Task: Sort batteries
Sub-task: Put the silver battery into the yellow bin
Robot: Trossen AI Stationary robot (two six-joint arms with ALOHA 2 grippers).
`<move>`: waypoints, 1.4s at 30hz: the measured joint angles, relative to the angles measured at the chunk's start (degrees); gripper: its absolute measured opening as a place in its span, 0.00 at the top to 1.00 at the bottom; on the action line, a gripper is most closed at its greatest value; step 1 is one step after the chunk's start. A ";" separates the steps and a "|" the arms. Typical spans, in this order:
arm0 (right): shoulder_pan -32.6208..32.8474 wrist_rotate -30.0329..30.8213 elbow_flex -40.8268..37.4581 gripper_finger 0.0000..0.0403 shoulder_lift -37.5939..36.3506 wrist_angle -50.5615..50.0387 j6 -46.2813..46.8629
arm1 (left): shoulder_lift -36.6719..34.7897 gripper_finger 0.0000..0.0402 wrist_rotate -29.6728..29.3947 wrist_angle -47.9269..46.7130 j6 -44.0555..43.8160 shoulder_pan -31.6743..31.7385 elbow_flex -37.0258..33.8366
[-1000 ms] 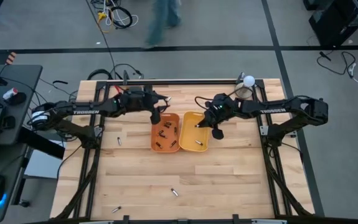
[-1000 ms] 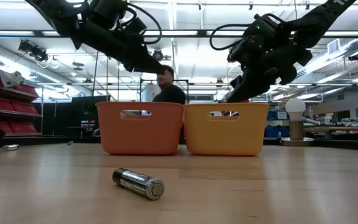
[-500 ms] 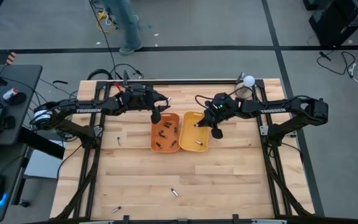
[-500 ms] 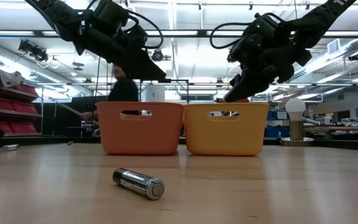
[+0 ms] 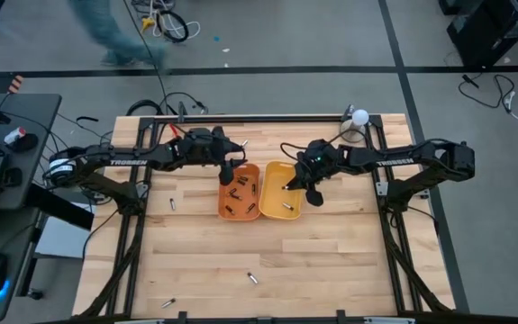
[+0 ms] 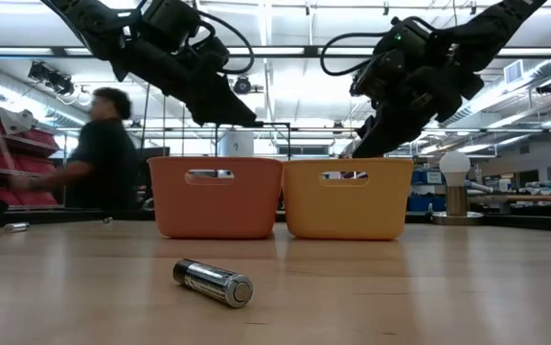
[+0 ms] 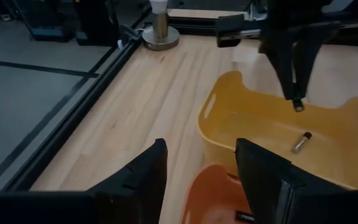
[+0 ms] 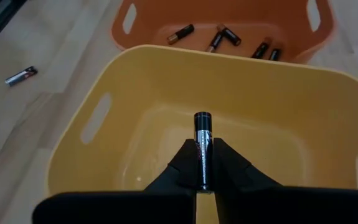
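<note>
Orange tray (image 5: 240, 191): several batteries. Yellow tray (image 5: 281, 191): one. Table (image 5: 331, 261): four loose. Right gripper (image 8: 202, 163) fingers pinch a battery (image 8: 202, 149); left gripper (image 7: 197, 165) fingers wide, empty.

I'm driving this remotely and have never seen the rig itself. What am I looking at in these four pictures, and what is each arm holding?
Two dark robot arms work at a wooden table. One camera looks straight down, one sits at table level, and one rides on each wrist.

In the middle stand an orange tray holding several batteries and a yellow tray holding one battery. A few loose batteries lie on the wood, the nearest one in front of the low camera.

The right gripper is above the yellow tray, shut on a dark battery. The left gripper hangs open and empty over the orange tray's edge. A metal cup with a white ball stands at the far right corner. A person passes behind.
</note>
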 joint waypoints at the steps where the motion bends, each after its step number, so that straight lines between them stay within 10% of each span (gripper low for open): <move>1: 0.21 0.05 0.00 0.95 0.00 -0.08 0.00 | 0.00 0.54 -0.23 0.00 0.04 0.00 -0.02; 17: 0.66 8.12 0.00 0.91 0.02 1.87 10.92 | -0.65 0.54 -1.42 -2.59 -6.08 -3.60 -0.02; 27: 4.32 13.70 0.00 0.73 0.02 0.48 12.14 | -0.74 0.54 -22.38 -4.92 -7.43 -15.14 -0.07; 42: -0.69 26.84 7.35 0.54 -1.73 12.57 4.32 | -0.93 0.54 -7.59 0.48 -6.35 5.02 2.40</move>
